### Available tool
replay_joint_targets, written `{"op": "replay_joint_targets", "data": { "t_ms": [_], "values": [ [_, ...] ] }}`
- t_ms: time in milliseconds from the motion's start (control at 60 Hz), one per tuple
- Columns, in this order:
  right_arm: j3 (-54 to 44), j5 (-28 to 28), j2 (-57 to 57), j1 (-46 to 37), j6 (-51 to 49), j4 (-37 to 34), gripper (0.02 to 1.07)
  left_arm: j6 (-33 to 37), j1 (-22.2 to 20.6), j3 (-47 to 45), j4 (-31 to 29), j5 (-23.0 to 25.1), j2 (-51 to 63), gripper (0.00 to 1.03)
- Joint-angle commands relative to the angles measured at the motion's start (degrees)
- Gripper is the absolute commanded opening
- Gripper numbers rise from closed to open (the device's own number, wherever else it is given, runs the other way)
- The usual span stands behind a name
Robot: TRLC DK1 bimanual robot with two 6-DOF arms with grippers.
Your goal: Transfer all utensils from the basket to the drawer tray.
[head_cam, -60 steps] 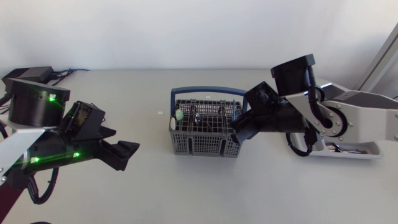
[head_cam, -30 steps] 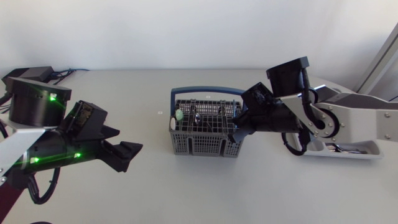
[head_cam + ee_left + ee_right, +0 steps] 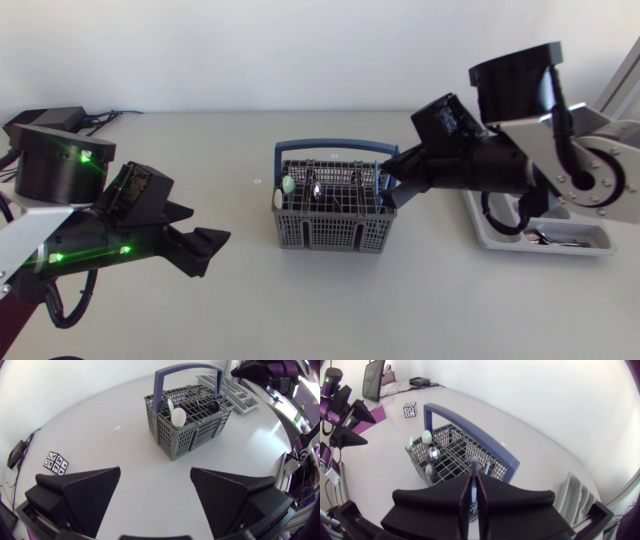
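The right gripper (image 3: 474, 483) is closed on a thin utensil (image 3: 474, 466), its two fingers pressed flat against the handle from both sides with only the handle's width between them; the handle's tip pokes up just past the fingertips (image 3: 465, 485). It hangs over the corner of the basket (image 3: 330, 232) nearest the tray (image 3: 600, 252), and the utensil's lower end points down at that corner; whether it is clear of the compartment cannot be told. A white spoon (image 3: 178, 417) and a metal spoon (image 3: 433, 453) stand upright in the basket under its blue handle (image 3: 335, 146). The tray lies beside the right arm, apart from the basket. The left gripper (image 3: 155, 472) is well apart from the basket, fingers spread wide, nothing between them
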Motion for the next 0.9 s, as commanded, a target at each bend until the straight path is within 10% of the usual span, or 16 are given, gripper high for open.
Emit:
{"op": "replay_joint_targets", "data": {
  "t_ms": [0,450,883],
  "values": [
    [2.9,-0.1,-3.6,0.6,0.3,-2.0,0.07,1.4,-0.7,0.7,0.9,0.3,0.4,0.98],
    [10.2,-7.4,-14.6,-14.8,0.3,-22.1,0.07,4.8,-4.9,-0.8,5.2,0.3,0.2,0.98],
    [13.2,-12.8,1.9,-38.6,-7.8,-27.0,0.07,9.3,-6.6,1.2,8.4,-0.1,2.3,0.98]
  ]
}}
